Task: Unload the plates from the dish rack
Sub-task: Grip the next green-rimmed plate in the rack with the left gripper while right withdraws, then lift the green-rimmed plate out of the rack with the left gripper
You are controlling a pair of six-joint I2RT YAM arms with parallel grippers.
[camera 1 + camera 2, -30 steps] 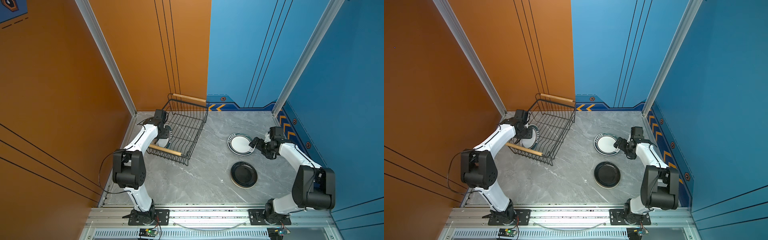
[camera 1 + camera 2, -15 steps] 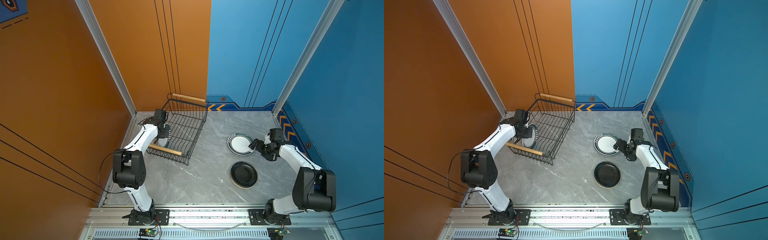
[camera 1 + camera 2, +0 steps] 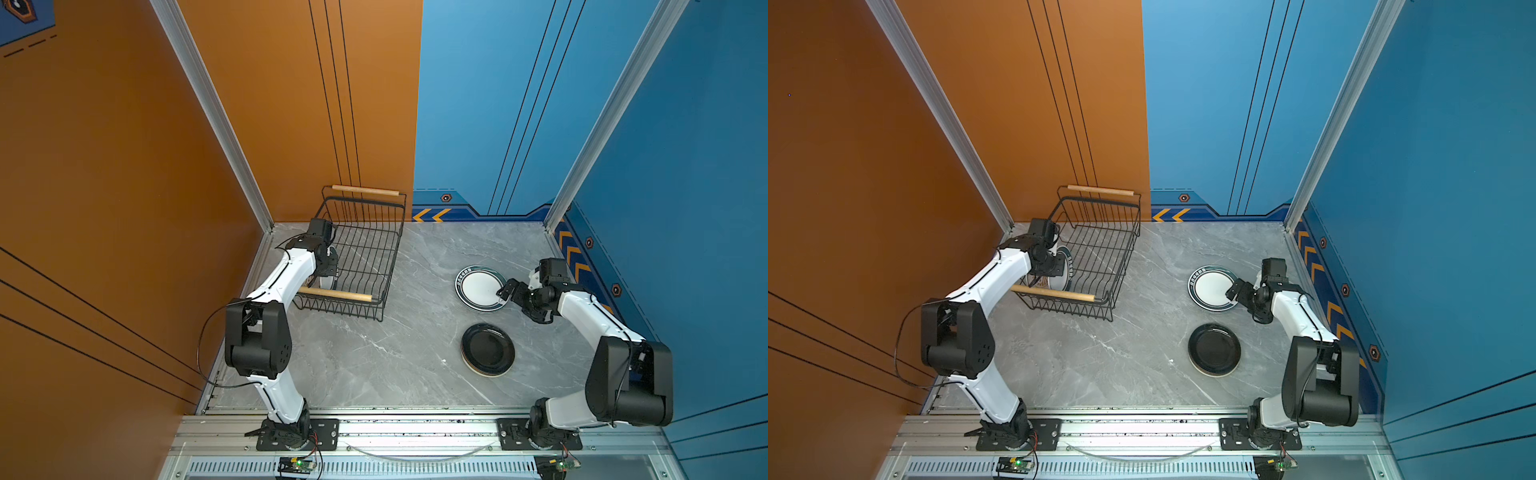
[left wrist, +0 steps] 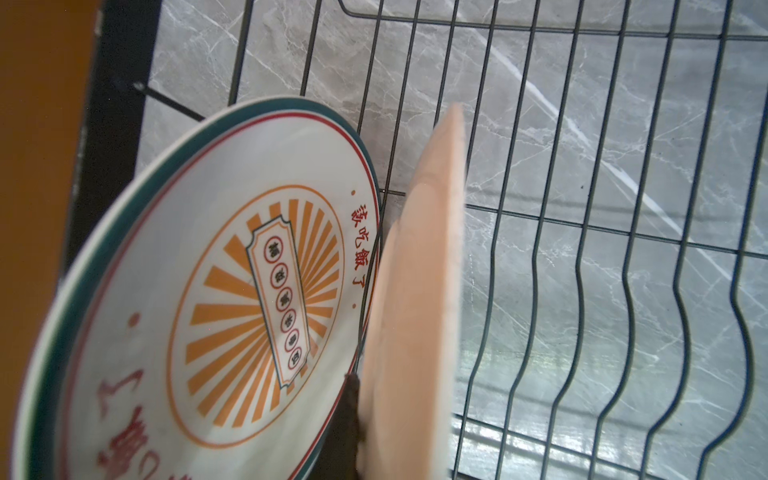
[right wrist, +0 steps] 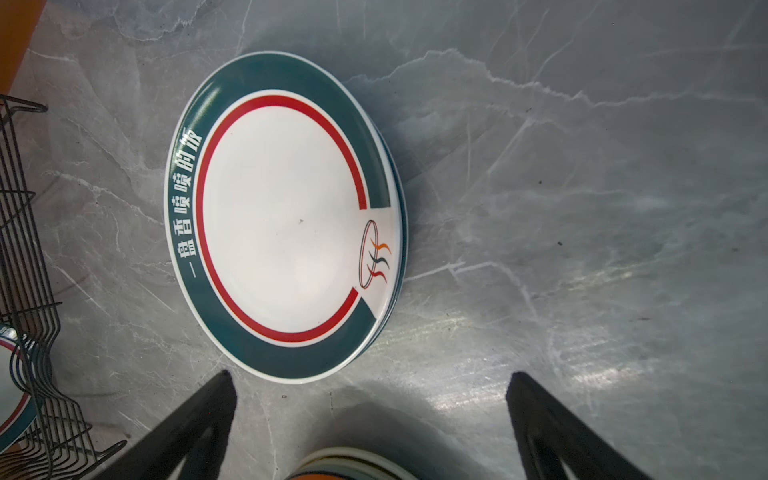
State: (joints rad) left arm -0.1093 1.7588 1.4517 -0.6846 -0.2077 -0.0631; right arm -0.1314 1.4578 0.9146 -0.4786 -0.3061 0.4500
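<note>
Green-rimmed plate point(image 5: 282, 216) reads "一盘香喷喷的饭"; sunburst plate point(image 4: 249, 311), beside gripped white plate point(image 4: 415, 311), "該吃飯了".

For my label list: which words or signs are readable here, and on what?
"一盤香噴噴的飯": green rim of the white plate.
"該吃飯了": red, sunburst plate in the dish rack.
Its centre label and large red characters: too blurred to read.
Orange chevrons: blue wall base, no words.
</note>
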